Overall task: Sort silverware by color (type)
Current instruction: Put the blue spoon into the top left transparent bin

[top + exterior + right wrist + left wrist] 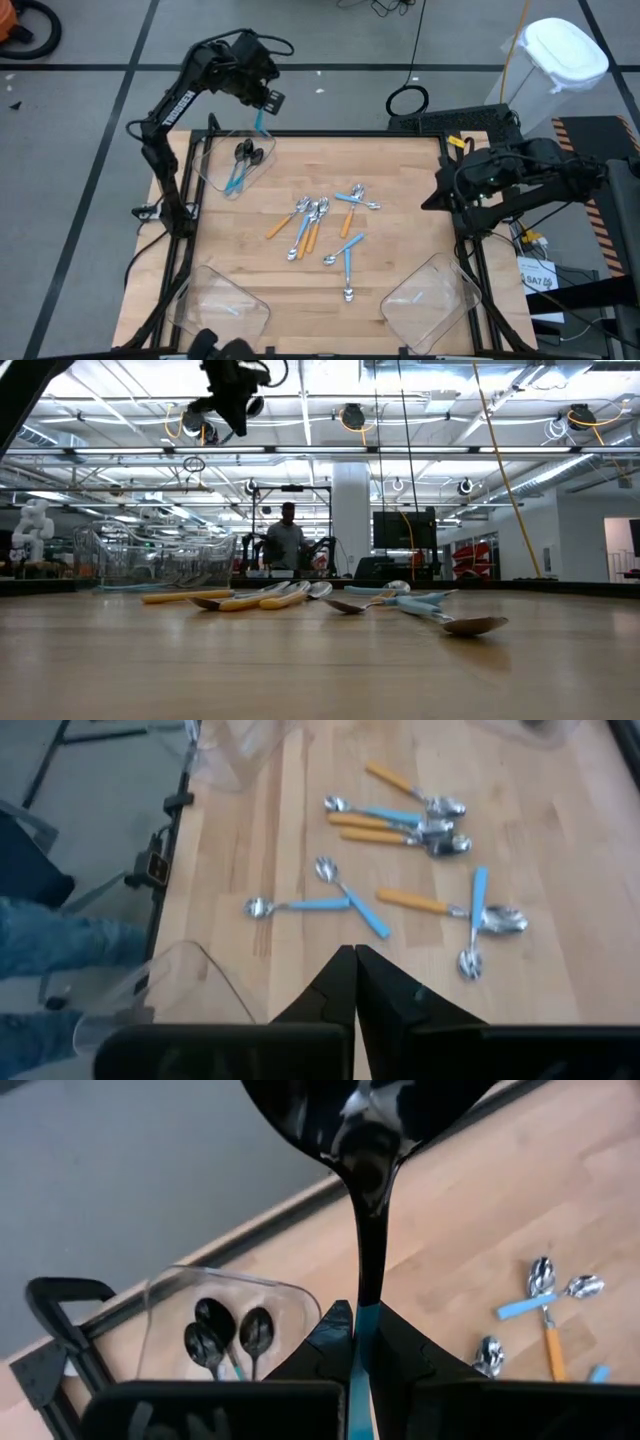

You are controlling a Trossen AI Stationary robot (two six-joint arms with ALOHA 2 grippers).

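Note:
My left gripper [266, 101] hangs high over the table's far left corner, shut on a spoon with a black bowl [368, 1120] and a light-blue handle [260, 123]. Below it, a clear bin [215, 165] holds three black-bowled spoons with blue handles [225, 1335]. Several silver spoons with orange or blue handles [325, 225] lie loose mid-table, also seen in the right wrist view [400, 820] and the low view [300, 596]. My right gripper [355, 960] waits shut at the table's right edge [435, 195]. My left gripper pinches the spoon's light-blue handle [363, 1342] between its two fingers [325, 1345]. The spoon runs along the fingers, and its light-blue handle sticks out past the fingertips. It is lifted clear, above the far-left bin.
Two more clear bins sit at the near left [225, 300] and near right [430, 295] corners. A black frame edges the table [350, 135]. A person [287, 540] stands in the room far behind the table.

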